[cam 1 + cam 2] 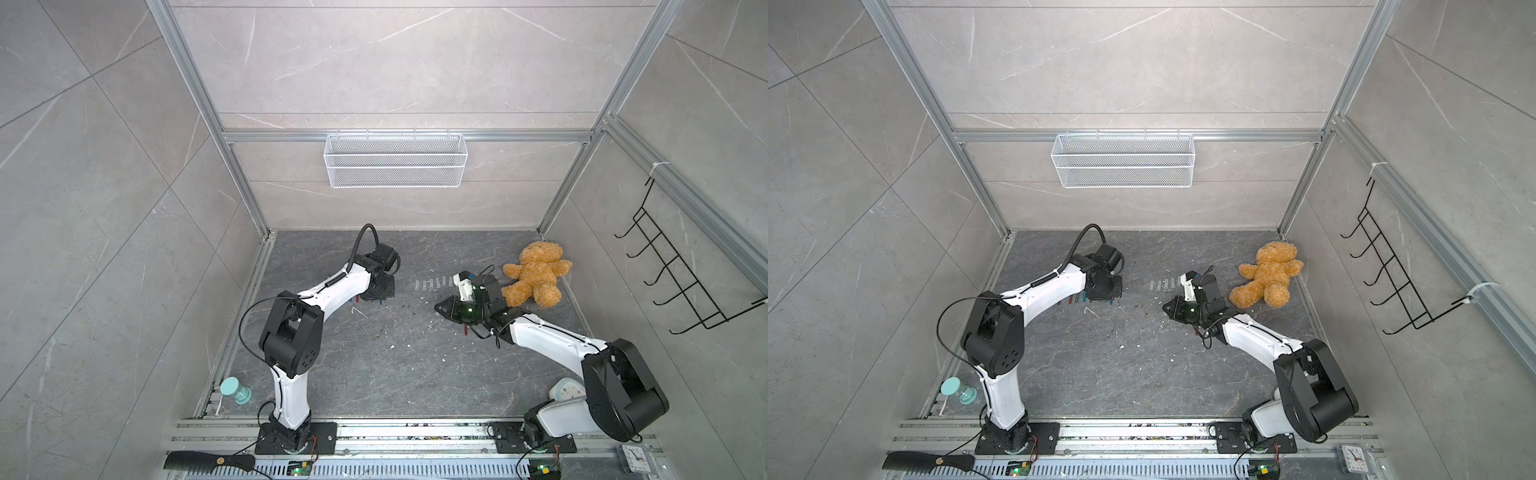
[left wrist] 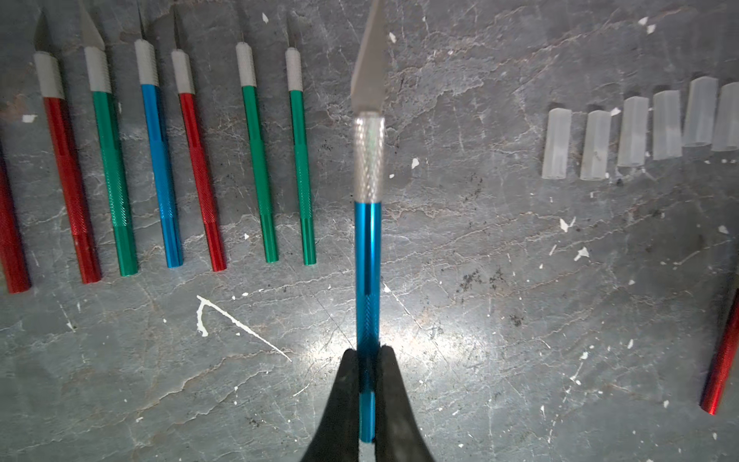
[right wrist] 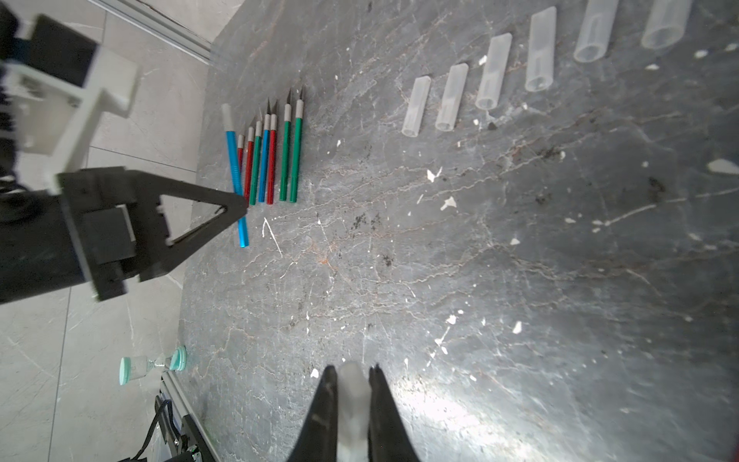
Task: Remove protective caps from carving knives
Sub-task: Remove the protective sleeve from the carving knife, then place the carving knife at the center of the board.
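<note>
The tabletop [image 1: 415,374] has a teddy bear [image 1: 534,272] at 2 o'clock. Only the wrist views show you the grips: your left hand [image 2: 367,352] clamps a blue knife [image 2: 368,260], bare blade toward 12 o'clock, parallel to the carving knives [image 2: 114,172] at its 9. Your right hand [image 3: 352,370] pinches one cap [image 3: 352,400]; six protective caps [image 2: 632,132] lie rowed at 3 o'clock

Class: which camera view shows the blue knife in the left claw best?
Left wrist view: the blue knife fills the middle, bare blade to handle, pinched in the left claw. The right wrist view shows it small; in both top views the claw hides nearly all of it.
</note>
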Robot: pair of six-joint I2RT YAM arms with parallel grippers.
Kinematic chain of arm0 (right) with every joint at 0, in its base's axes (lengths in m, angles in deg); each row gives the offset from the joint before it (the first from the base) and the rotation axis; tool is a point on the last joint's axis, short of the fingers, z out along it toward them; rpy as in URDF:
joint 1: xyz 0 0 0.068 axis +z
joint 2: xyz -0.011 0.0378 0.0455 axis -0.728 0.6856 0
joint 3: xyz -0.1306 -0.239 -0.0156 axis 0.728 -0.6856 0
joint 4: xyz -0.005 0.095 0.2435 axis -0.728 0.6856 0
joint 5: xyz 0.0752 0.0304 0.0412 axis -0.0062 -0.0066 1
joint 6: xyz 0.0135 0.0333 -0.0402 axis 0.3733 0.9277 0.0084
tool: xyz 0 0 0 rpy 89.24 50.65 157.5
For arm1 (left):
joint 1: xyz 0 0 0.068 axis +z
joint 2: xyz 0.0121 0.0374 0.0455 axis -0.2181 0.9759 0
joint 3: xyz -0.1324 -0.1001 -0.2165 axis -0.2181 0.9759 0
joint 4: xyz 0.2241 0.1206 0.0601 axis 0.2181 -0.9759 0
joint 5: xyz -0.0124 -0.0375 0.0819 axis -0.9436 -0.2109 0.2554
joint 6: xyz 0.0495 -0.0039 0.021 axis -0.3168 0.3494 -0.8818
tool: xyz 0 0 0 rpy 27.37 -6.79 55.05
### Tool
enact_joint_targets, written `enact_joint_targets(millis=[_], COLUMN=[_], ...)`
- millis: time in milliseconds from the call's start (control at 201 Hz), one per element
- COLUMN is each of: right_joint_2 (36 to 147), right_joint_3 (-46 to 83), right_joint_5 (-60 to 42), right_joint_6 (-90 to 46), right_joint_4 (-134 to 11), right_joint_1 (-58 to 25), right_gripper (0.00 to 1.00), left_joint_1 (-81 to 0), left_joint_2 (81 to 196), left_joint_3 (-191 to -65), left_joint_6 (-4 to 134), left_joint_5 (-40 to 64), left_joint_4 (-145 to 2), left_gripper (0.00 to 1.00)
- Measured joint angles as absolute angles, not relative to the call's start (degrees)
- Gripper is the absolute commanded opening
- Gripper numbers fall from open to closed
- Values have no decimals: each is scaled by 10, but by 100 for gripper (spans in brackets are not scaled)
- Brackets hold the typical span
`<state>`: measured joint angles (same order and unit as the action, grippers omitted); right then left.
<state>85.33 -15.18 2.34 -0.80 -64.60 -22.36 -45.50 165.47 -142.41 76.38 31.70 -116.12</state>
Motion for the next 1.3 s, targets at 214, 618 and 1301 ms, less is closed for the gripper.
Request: enact_joint_targets(millis=[214,618,1301], right_joint_2=[839,835,835], right_joint_3=[-154,-156,-158], right_joint_5=[31,39,43], right_joint_6=[-8,-8,-8], right_joint_4=[-656,-662,-665], right_joint_1=[-223,-219,-213], right_gripper=[0,0,0], left_joint_1=[-437,-424,-418], left_joint_2=[1712,1788,1851], left_joint_3=[-1475,-1537,-1603], left_joint_6=[754,732,721], left_joint_5=[321,334,333], left_joint_4=[-1183,-1203,-1236], left_gripper=[0,0,0])
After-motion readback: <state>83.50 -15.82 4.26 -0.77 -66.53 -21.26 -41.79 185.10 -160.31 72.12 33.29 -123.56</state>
